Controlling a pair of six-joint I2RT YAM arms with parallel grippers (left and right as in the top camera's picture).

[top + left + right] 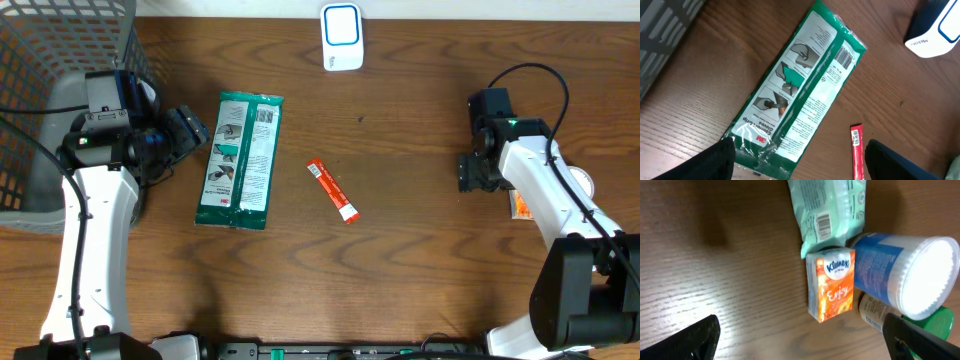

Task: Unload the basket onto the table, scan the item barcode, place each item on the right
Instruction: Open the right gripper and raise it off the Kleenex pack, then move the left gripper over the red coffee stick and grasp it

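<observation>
Two items lie loose on the table (420, 260), and the task does not tell you which one is meant. The glove pack (240, 160) lies flat at 9 o'clock from the table's centre, printed back up, with its barcode (843, 56) showing near the end toward 12 o'clock. The sachet (332, 190) lies flat near the centre, apart from the pack at its 3 o'clock. Neither touches the scanner (341, 37), which stands at the table's 12 o'clock edge, well apart from both.

Your left gripper (797, 162) hangs near the pack's 9 o'clock side, jaws spread wide with nothing between them. Your right gripper (805, 342) hovers at the table's 3 o'clock, jaws likewise wide and empty. Below it is a cluster: a Kleenex pack (831, 285), a pouch (827, 210) at its 12 o'clock in the wrist view, and a tub (900, 275) and bottle (935, 322) at its 3 o'clock. The basket (60, 40) sits at the table's 10 o'clock.

By my reading, nothing is lifted or presented, so no scan is under way. Whether either loose item was already scanned, the pictures do not show. What is left for the next item: grasp it, carry it toward 12 o'clock, and turn its barcode to the scanner. The pack looks the likelier candidate, being beside your left gripper.
</observation>
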